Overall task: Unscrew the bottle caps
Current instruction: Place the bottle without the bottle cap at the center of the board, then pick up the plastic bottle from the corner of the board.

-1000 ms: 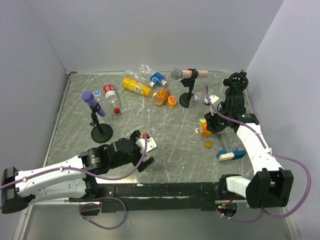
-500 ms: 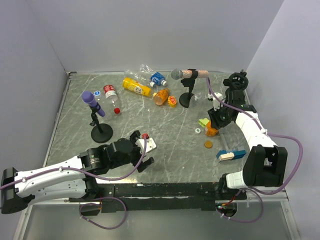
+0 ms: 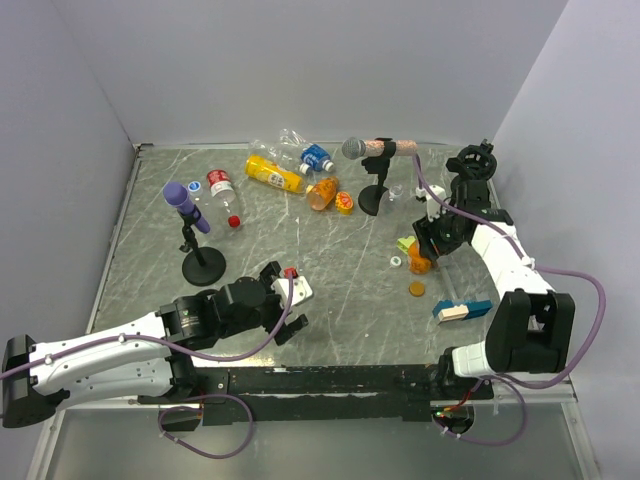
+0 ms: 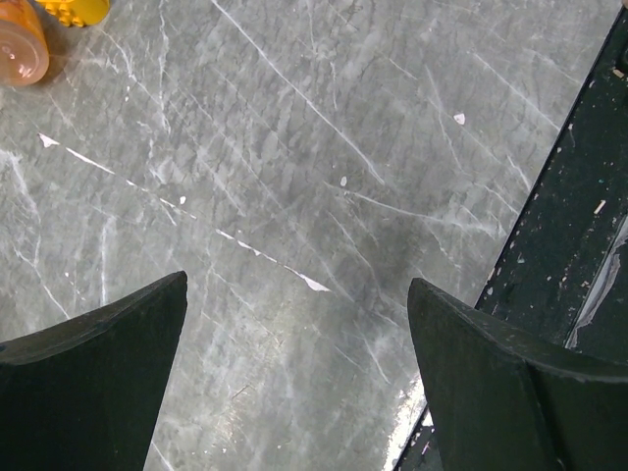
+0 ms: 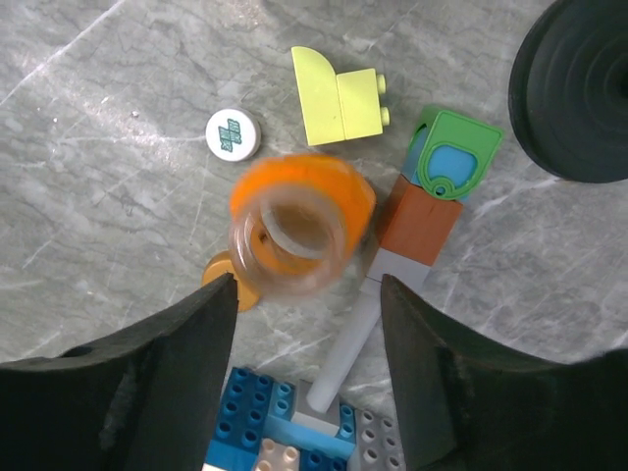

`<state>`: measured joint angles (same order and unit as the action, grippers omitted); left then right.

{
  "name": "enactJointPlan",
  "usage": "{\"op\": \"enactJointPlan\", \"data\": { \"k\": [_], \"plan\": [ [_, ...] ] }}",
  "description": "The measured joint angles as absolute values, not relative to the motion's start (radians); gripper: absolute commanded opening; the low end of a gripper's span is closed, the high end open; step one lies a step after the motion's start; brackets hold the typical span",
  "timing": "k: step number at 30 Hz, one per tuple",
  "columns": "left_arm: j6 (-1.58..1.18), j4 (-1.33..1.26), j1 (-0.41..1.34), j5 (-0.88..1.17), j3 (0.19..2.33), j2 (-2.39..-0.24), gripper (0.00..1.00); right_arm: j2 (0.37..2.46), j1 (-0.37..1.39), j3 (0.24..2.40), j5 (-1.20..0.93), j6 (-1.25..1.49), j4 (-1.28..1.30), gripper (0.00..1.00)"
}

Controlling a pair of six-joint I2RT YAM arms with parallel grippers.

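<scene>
Purple-headed microphone [image 3: 186, 207], grey-headed microphone [image 3: 353, 149], yellow-green block [image 5: 334, 98], blue-and-white bricks [image 3: 462, 310] on grey marbled table [image 3: 340, 265].

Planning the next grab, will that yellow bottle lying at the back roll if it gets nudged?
Likely yes: the yellow bottle lies on its side with a round body, so a sideways nudge should roll it. The clear bottle close behind may stop it. Plastic, so probably light.
</scene>
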<state>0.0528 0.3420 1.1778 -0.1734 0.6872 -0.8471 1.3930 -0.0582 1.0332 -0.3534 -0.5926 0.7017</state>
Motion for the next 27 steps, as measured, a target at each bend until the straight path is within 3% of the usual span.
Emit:
{"op": "enactJointPlan", "data": {
  "k": [21, 27],
  "plan": [
    [0.051, 0.333, 1.178, -0.175, 0.661, -0.819, 0.97, 1.184, -0.066, 1.033, -0.469, -0.592, 0.748, 0.73],
    [0.038, 0.297, 1.156, -0.176, 0.645, -0.749, 0.97, 1.043, -0.066, 1.029, -0.569, -0.592, 0.748, 0.80]
  ]
}}
